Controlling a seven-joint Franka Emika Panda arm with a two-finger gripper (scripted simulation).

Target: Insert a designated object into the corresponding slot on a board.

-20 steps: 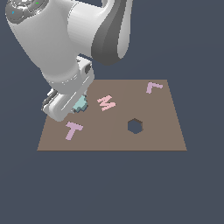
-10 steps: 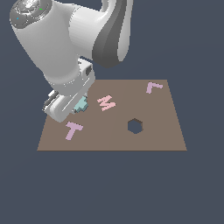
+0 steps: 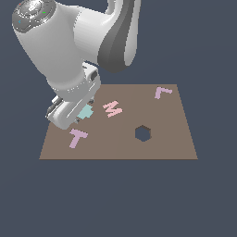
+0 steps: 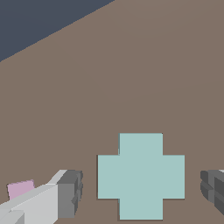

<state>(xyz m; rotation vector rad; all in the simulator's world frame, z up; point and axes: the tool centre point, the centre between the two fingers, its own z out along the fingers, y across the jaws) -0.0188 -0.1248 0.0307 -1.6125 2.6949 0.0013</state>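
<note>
The pale teal cross-shaped piece (image 4: 141, 175) lies flat on the brown board (image 4: 131, 78), between the fingers of my open gripper (image 4: 141, 192). One dark fingertip (image 4: 70, 192) and the other (image 4: 213, 189) flank the piece, each with a small gap, touching nothing. In the exterior view the piece (image 3: 85, 112) peeks out beside the white hand (image 3: 69, 109) near the left part of the board (image 3: 157, 115). The cross-shaped slot does not show as an open hole; I cannot tell whether the piece sits in it.
On the board lie a pink M (image 3: 112, 109), a lilac T (image 3: 77, 137) and a lilac L (image 3: 162, 92). A dark hexagonal hole (image 3: 143, 133) opens right of centre. A lilac corner (image 4: 20, 189) shows beside one finger. The bulky arm hangs over the board's left side.
The arm's upper links have shifted slightly. The hand and the teal piece stay at the same spot on the board.
</note>
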